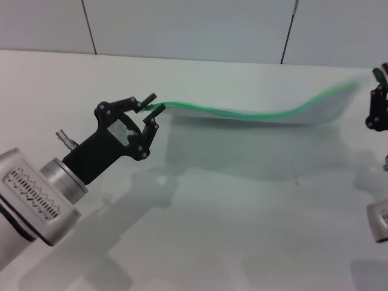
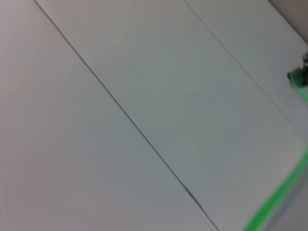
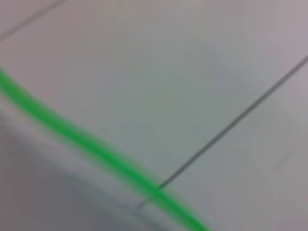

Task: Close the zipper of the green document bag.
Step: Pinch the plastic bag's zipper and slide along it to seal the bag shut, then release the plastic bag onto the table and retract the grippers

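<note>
The green document bag hangs in the air above the table, stretched between my two grippers. Its zipper runs as a bright green curved line along the top edge. My left gripper is shut on the zipper's left end. At the frame's right edge, my right gripper holds the raised right end, which looks blurred there. In the left wrist view the zipper leads away to my right gripper at the far end. The right wrist view shows the zipper close up.
The white table lies below the bag, carrying the arms' shadows. A pale panelled wall with dark seams stands behind its far edge.
</note>
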### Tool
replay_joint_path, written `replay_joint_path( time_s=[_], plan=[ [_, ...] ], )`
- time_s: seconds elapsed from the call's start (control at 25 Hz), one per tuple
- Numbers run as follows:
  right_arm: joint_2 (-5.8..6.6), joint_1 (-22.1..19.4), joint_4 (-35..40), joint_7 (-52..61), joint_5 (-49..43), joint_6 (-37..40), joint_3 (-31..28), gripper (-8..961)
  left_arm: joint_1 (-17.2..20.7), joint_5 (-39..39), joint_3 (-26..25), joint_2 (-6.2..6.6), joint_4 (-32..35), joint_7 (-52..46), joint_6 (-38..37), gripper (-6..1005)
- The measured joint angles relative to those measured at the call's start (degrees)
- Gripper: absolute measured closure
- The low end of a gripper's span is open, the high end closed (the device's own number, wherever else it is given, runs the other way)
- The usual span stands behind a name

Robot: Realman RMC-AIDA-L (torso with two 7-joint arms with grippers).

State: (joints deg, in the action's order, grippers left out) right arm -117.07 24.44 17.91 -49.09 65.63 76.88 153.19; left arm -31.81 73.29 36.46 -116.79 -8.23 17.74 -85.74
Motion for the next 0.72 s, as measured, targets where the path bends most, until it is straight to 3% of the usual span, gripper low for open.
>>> replay_joint_path(
  time_s=[0.24,0.44,0.64,0.72],
  plan=[
    [-0.14,-0.6,1.3,0.3,0.6,1.7,-4.2,845,0.3,-0.2,-0.4,0.13,-0.1,-2.6,-2.7,749],
    [-0.17,-1.5,3.2,4.2,4.2,6.3,-4.2,793,0.4,-1.7,-2.8,0.21,0.1,-9.2,-4.6,630],
    [-0.17,-2.4,4.0,18.3,4.1,11.3,-3.4,572,1.3,-3.4,-6.5,0.41,0.8,-18.5,-6.2,478],
    [-0.03,-2.5,4.0,26.4,3.9,12.5,-2.6,424,1.8,-4.6,-7.2,0.52,1.2,-21.3,-6.8,399]
  ],
)
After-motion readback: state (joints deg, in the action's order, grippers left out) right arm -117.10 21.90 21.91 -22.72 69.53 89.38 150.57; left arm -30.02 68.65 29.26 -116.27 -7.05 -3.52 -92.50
